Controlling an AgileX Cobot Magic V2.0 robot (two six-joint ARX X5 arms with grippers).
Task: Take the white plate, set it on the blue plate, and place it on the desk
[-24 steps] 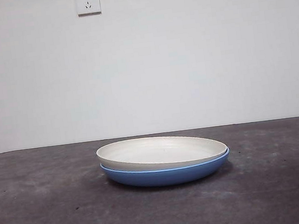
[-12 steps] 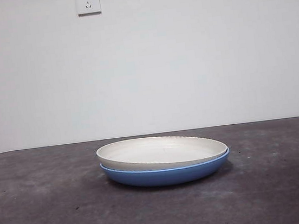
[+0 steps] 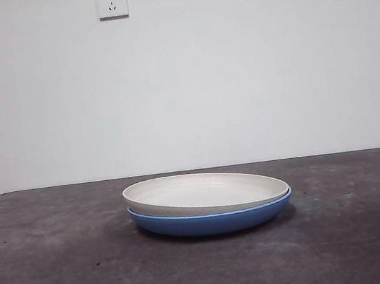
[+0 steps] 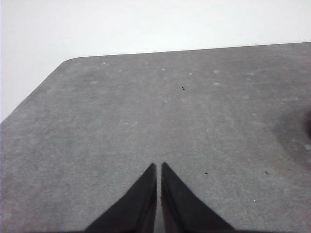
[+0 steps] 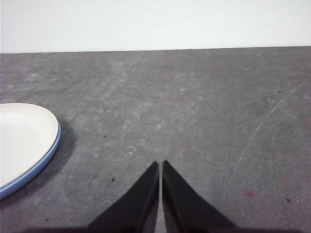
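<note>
Right here under my right wrist, my right gripper (image 5: 160, 165) hangs over bare desk (image 5: 204, 111), its two black jaws pressed together to a fine point with only a hairline between them, nothing pinched. Off to one side of it, near but clear of the tips, sits the stack: the white plate (image 5: 22, 138) with the blue rim of the blue plate (image 5: 34, 174) peeking out beneath it and a soft shadow on the grey surface beside them.

Over on my other arm, my left gripper (image 4: 158, 166) is the same story: jaws closed tight against each other, empty, poised above mottled grey desk (image 4: 146, 107). No plate shows in that view, just the tabletop's rounded corner, a few dark specks and a dark smudge at the picture's edge that I cannot make out.

Across the table from the low front camera, neither of my arms is in shot. The grey desk (image 3: 60, 269) fills the foreground. At about mid-table the blue plate (image 3: 210, 221) rests flat on it, glossy and shallow. The white plate (image 3: 206, 190) sits nested on top of it, slightly tilted, its left side riding higher than its right, its rim covering nearly the whole blue one. Behind them, the plain white wall (image 3: 237, 74) rises, with a wall socket (image 3: 111, 2) high up.
</note>
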